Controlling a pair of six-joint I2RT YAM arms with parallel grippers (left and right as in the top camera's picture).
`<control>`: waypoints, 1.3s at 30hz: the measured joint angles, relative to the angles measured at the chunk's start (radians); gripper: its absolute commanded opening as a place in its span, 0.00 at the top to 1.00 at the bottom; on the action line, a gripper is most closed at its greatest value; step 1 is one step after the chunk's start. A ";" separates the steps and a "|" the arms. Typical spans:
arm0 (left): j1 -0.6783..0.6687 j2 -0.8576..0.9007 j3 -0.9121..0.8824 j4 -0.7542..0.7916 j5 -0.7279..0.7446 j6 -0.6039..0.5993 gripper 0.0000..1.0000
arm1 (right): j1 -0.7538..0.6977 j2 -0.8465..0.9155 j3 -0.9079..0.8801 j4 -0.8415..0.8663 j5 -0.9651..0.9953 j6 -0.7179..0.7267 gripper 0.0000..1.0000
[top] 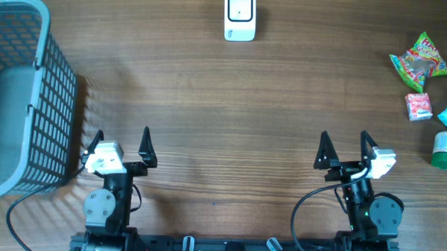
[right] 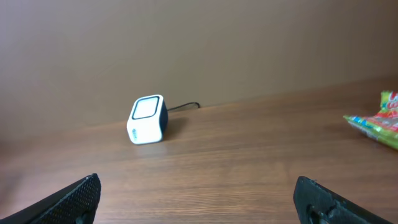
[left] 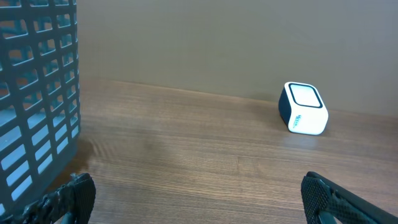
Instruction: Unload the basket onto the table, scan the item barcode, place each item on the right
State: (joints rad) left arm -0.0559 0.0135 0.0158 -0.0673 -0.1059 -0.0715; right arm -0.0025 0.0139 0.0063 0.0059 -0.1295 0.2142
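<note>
Gaping left pincer [top: 122, 133]: jaws wide, nothing in them, at the near edge of the desk [top: 224, 103], just beside the basket [top: 59, 97]
right pincer [top: 345, 136]: same deal, wide and empty
scanner [top: 240, 16]: far edge, middle, well apart from both
snack packets [top: 419, 61]: far right, loose on the desk, nearer the right pincer

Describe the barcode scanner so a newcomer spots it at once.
Look along the wooden table's top edge in the overhead view, about midway. The scanner sits there alone, between the basket at left and the snack packets at right. It is the only small white box with dark sides and a cable.
</note>
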 measured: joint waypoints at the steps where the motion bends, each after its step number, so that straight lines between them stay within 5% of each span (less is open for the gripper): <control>1: 0.000 0.000 0.000 0.000 0.000 0.000 0.00 | 0.000 0.000 0.000 0.000 0.000 -0.039 0.00; 9: 0.000 0.000 0.000 0.000 0.000 0.000 0.00 | 0.000 0.097 0.000 -0.002 0.000 -0.296 0.00; 39: 0.000 0.000 0.000 0.000 0.000 0.000 0.00 | 0.000 0.005 0.000 -0.002 0.000 -0.307 0.00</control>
State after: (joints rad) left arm -0.0559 0.0135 0.0158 -0.0673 -0.1059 -0.0715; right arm -0.0025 0.0193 0.0063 0.0040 -0.1291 -0.0925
